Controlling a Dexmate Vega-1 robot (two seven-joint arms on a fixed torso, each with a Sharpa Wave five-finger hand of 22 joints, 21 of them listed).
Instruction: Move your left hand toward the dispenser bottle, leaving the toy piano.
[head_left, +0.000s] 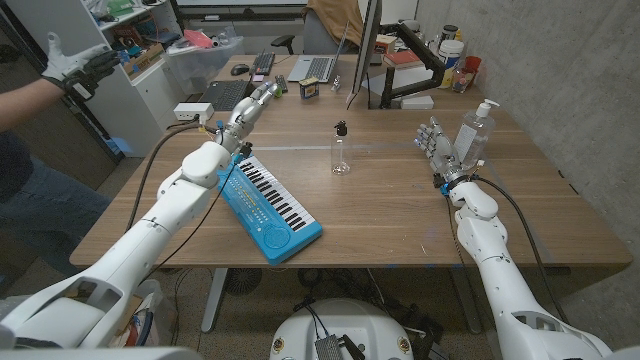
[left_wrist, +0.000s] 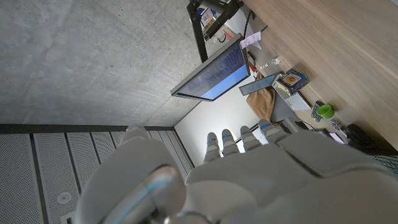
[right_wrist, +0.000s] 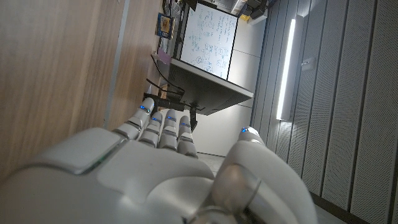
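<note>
Left hand (head_left: 252, 107), fingers extended and holding nothing, hovers beyond the toy piano (head_left: 268, 207) toward the surface's far edge; the small dispenser bottle (head_left: 341, 149) stands mid-surface. A fast sideways sweep could topple it.

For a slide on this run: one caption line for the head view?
Left hand raised beyond the toy piano, small bottle mid-table, right hand beside a pump bottle.
</note>
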